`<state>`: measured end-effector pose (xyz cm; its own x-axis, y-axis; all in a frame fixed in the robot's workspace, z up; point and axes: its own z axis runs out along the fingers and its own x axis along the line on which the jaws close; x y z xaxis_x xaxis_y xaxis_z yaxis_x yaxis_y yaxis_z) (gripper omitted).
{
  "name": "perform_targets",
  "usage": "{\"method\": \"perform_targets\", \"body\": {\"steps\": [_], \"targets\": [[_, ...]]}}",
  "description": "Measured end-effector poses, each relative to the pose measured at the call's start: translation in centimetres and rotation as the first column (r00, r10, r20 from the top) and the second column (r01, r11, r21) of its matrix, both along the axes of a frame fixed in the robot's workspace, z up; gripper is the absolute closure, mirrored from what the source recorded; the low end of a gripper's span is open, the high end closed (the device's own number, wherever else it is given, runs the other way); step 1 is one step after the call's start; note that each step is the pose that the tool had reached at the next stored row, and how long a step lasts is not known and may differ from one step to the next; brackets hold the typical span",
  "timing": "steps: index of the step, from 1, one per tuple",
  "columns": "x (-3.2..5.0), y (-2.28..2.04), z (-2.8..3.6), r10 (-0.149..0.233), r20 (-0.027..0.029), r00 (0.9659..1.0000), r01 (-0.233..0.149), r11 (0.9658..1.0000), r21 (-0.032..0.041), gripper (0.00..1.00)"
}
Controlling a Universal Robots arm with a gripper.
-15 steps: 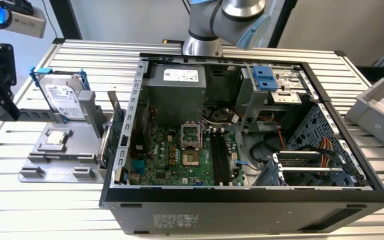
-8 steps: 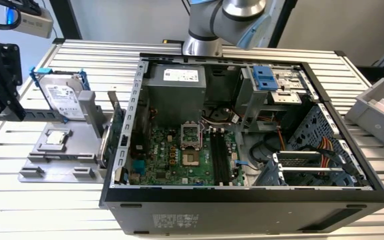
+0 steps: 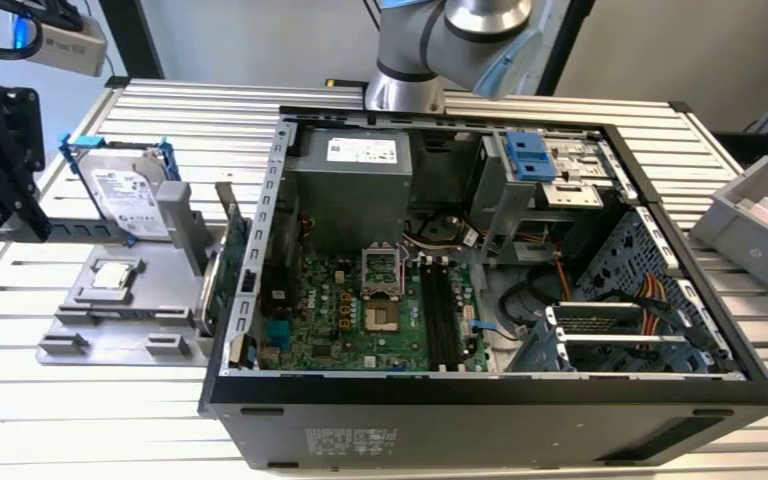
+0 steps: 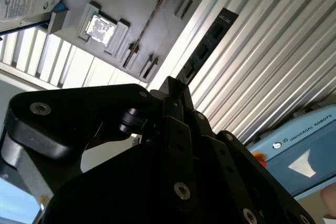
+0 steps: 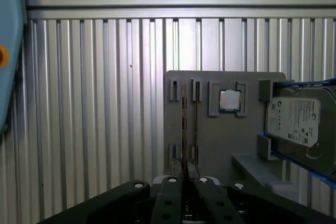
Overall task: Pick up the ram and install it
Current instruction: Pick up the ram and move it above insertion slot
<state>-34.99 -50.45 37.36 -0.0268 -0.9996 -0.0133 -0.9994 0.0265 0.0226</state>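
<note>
**Gripper holding the ram above the parts fixture**

The gripper is pinching its fingers narrowly onto one end of the ram. The dark stick is jutting straight out past the fingertips. In the first wrist view it is showing edge-on over the grey fixture, near the processor chip. It is hanging outside the open computer case.
</note>
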Motion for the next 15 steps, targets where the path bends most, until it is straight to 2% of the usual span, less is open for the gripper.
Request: {"method": "perform_targets", "body": {"steps": [15], "targets": [[0.04,0.0,0.0,0.0,0.0,1.0,0.0,1.0,0.0,1.0]]}}
